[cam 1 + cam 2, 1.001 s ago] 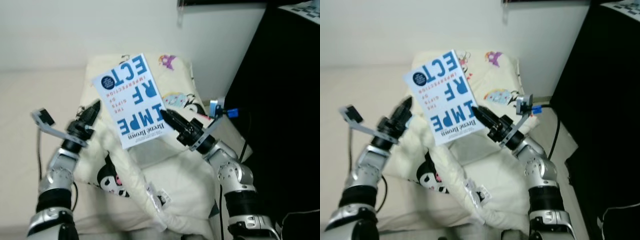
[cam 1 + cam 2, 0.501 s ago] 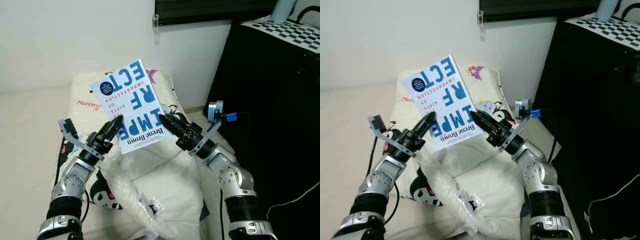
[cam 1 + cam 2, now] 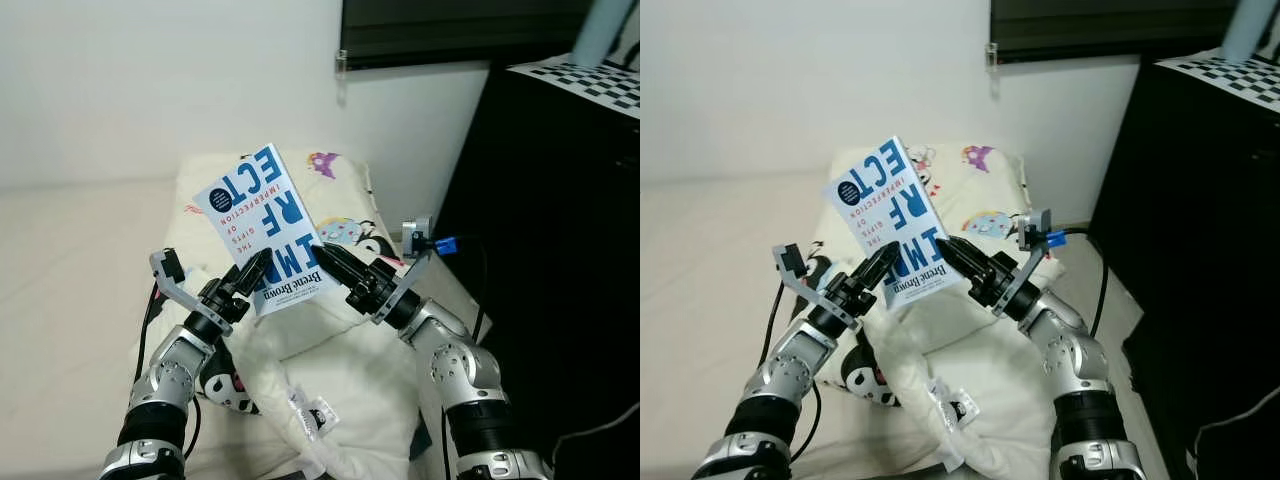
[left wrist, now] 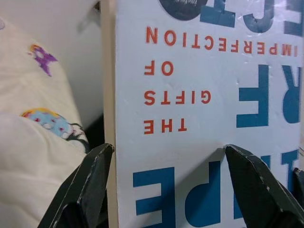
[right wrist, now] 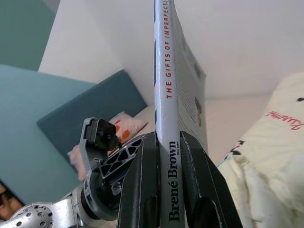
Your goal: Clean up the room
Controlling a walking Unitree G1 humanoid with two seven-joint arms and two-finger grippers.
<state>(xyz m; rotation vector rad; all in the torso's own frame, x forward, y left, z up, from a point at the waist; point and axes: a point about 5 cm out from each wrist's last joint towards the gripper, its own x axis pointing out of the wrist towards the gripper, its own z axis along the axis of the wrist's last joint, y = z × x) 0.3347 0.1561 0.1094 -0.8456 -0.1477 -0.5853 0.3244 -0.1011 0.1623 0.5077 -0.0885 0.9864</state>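
A white paperback [image 3: 262,225] with big blue upside-down letters is held up, tilted, above the cream bedding. My right gripper [image 3: 325,260] is shut on its lower corner, and in the right wrist view both fingers [image 5: 142,161] clamp the spine [image 5: 164,90]. My left gripper [image 3: 258,270] reaches in from the other side at the book's lower edge. In the left wrist view its fingers [image 4: 90,180] are spread wide against the front cover [image 4: 204,95], not gripping it.
Cream pillows [image 3: 330,180] and a rumpled cartoon-print cover [image 3: 340,370] lie below the arms on a beige bed [image 3: 70,260]. A tall black cabinet [image 3: 560,250] with a checkerboard sheet [image 3: 590,80] stands close on the right. A white wall is behind.
My left gripper has moved in from well left of the book to its lower edge. The right gripper keeps its hold. The view has shifted as the camera moved.
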